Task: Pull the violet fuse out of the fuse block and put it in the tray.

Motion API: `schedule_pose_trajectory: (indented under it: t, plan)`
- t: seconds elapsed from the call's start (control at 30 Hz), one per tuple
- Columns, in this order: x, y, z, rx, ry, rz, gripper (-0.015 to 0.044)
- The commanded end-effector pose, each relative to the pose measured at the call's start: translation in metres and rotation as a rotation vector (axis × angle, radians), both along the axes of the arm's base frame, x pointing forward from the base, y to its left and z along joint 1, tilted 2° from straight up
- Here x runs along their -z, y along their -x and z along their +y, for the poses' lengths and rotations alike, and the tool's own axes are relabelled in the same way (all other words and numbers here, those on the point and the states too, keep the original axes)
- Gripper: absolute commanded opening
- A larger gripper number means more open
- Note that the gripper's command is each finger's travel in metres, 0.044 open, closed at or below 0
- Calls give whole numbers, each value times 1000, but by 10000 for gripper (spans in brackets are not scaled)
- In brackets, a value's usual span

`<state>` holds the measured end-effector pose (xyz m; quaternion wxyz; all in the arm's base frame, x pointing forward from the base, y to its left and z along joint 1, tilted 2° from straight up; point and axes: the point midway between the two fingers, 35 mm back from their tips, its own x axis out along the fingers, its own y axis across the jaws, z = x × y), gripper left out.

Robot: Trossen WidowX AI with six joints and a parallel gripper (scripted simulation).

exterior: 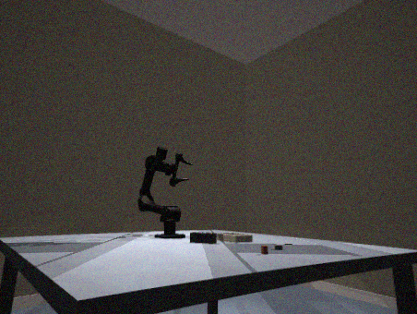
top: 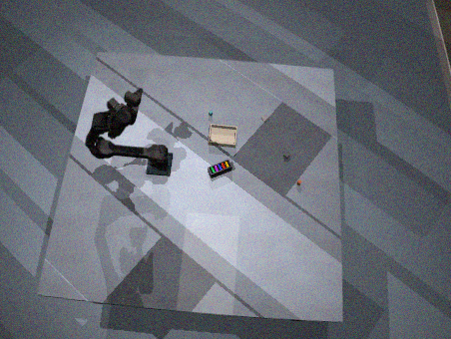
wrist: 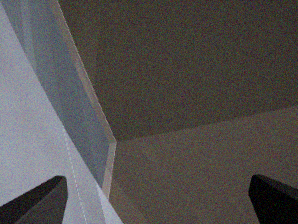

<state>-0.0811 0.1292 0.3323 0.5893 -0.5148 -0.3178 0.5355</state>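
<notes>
- Exterior view: dim room, two brown walls meeting at a corner, paler ceiling wedge above.
- Below that, wide grey table [exterior: 138, 268] on dark legs, patterned with lighter and darker diagonal bands; from the top view, a dark rectangular patch right of centre.
- Next, dark arm [top: 117, 135] folded back on its base near the table's left side, well apart from the parts.
- Gripper [exterior: 181, 172] raised high above the surface, fingers spread wide with nothing between them, pointing at wall and floor in the wrist view.
- Tan tray [top: 223, 135] near the table's middle.
- Black fuse block [top: 220, 169] just below the tray, apart from it.
- Violet fuse [top: 221, 167] seated in the block among the other coloured fuses.
- Smallest: teal bit [top: 211, 113], dark bit [top: 286, 158], orange bit [top: 298, 182].
</notes>
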Motion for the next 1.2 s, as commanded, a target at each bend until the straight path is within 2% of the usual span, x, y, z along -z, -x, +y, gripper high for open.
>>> schedule_pose_trajectory:
  t: [0.0, 0.2, 0.4, 0.6, 0.8, 1.0, 1.17]
  plan:
    - [0, -3, 0, 6, 4, 4, 374]
    - [0, -95, -4, 176, 158, 132, 216]
    - [30, -190, -17, 329, 379, 268, 64]
    - [83, -268, -38, 426, 642, 393, 64]
    - [152, -324, -70, 465, 941, 502, 64]
    - [226, -352, -106, 430, 1248, 602, 64]
    - [234, -352, -109, 421, 1283, 613, 64]
